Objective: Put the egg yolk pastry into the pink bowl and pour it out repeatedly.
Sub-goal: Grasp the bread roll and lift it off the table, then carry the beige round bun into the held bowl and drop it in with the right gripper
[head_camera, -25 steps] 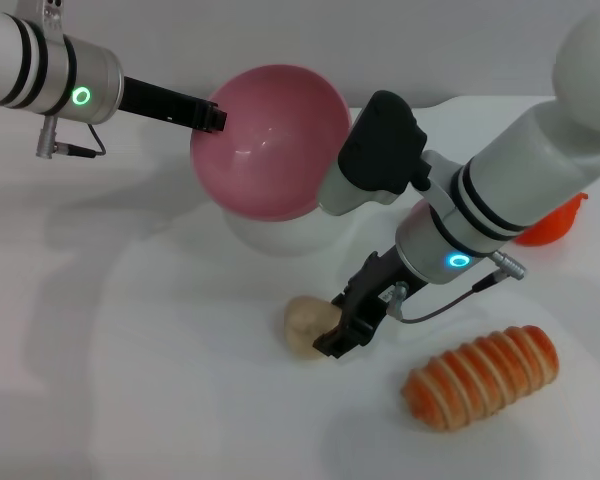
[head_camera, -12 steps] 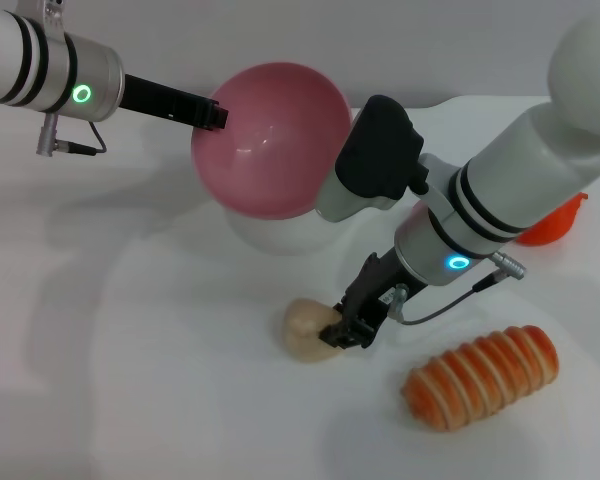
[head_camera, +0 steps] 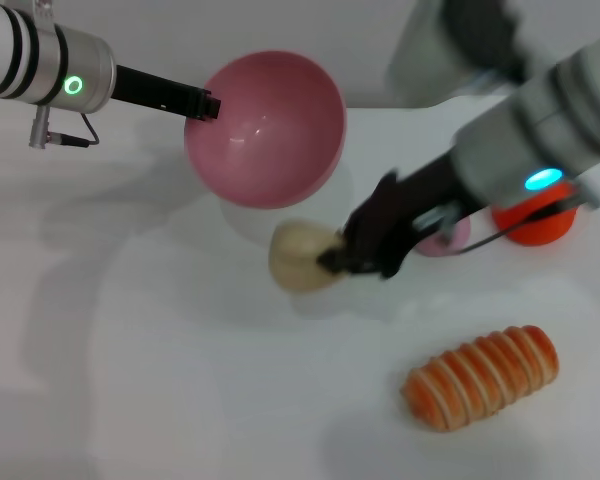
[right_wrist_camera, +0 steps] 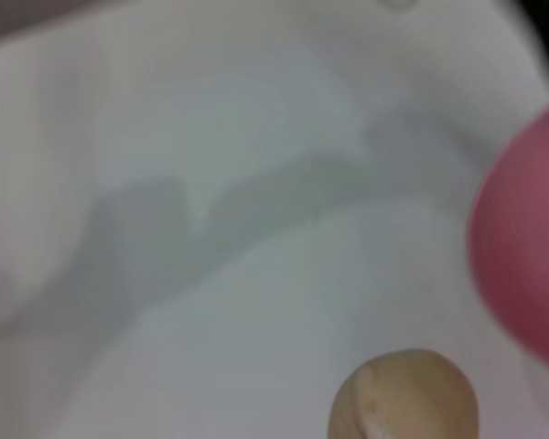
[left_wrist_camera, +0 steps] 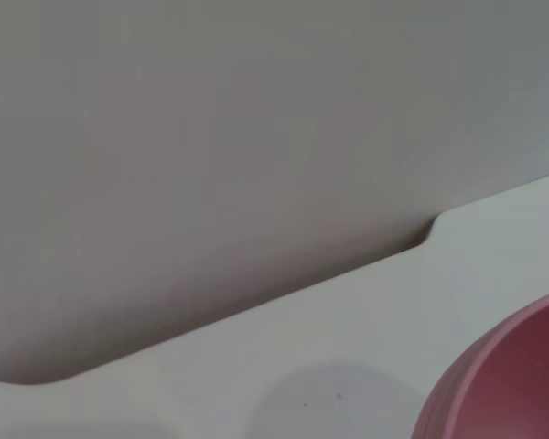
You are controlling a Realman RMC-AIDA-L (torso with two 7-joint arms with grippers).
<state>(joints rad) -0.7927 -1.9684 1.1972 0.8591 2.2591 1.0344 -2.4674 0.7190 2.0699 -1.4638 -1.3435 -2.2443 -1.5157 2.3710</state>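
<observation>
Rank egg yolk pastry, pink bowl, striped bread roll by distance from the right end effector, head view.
From the right end effector:
1. Egg yolk pastry, gripped in it, on its left side.
2. Pink bowl, up and back-left, held by the left end effector.
3. Striped bread roll, lying front-right on the table.

No writing shows anywhere: no text, label, brand or number can be read on any object or on either arm. The only marks are a plain green light ring on the left arm and a plain blue one on the right arm, neither carrying characters.
</observation>
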